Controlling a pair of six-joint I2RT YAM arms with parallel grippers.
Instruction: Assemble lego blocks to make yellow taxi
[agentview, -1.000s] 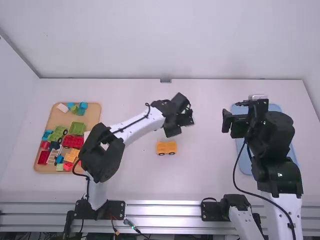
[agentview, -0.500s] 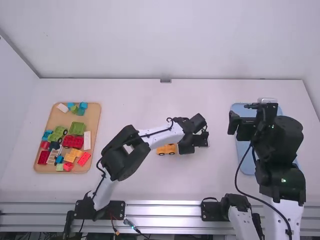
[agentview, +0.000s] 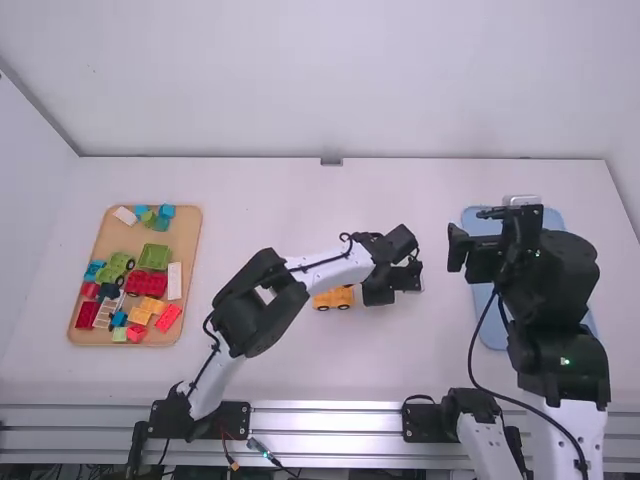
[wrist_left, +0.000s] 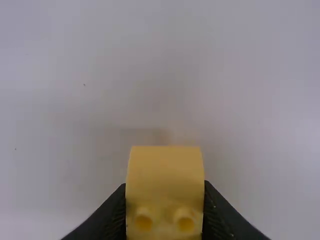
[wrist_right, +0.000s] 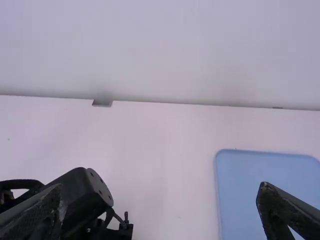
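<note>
Lots to pick from on the wooden tray (agentview: 184, 236), with loose blocks (agentview: 146, 283) off to the side, leaving building room. Next, on its wheels, ready to build on: the yellow car bottom (agentview: 334, 298). Just beside, gripped by its sides in the left claw (wrist_left: 165, 188): a yellow block (wrist_left: 165, 167), perhaps to leave the bumps free. Farther right, by the blue tray (wrist_right: 267, 169), wide open and empty: the right claw (wrist_right: 162, 192), likely out of the way.

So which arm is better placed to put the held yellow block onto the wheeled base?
Left, I'd say: the left gripper holds the block, near the base. The right gripper is open and empty, over by the tray.
</note>
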